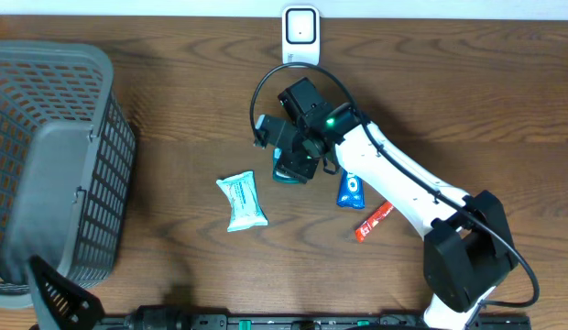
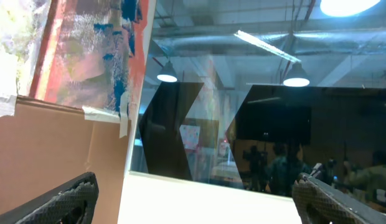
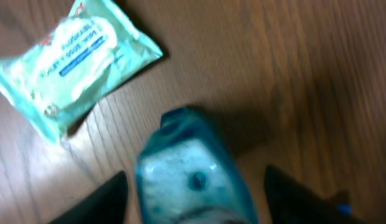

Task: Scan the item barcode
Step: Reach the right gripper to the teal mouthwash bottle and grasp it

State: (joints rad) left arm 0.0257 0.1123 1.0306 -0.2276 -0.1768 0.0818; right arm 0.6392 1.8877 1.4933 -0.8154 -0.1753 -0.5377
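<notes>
A teal translucent item [image 3: 192,174] lies on the wooden table, near the centre of the overhead view [image 1: 291,171]. My right gripper [image 3: 196,186] straddles it from above, one dark finger [image 3: 103,202] on each side and a small gap left on both. Its jaws are open and nothing is gripped. The white barcode scanner [image 1: 300,35] stands at the table's far edge, beyond the right arm. My left gripper [image 2: 196,186] points up into the room, away from the table. It is wide open and empty.
A pale green wipes packet [image 1: 241,202] lies left of the teal item, also seen in the right wrist view [image 3: 71,62]. A blue pouch [image 1: 350,188] and a red stick pack [image 1: 374,221] lie to the right. A grey mesh basket [image 1: 46,165] fills the left side.
</notes>
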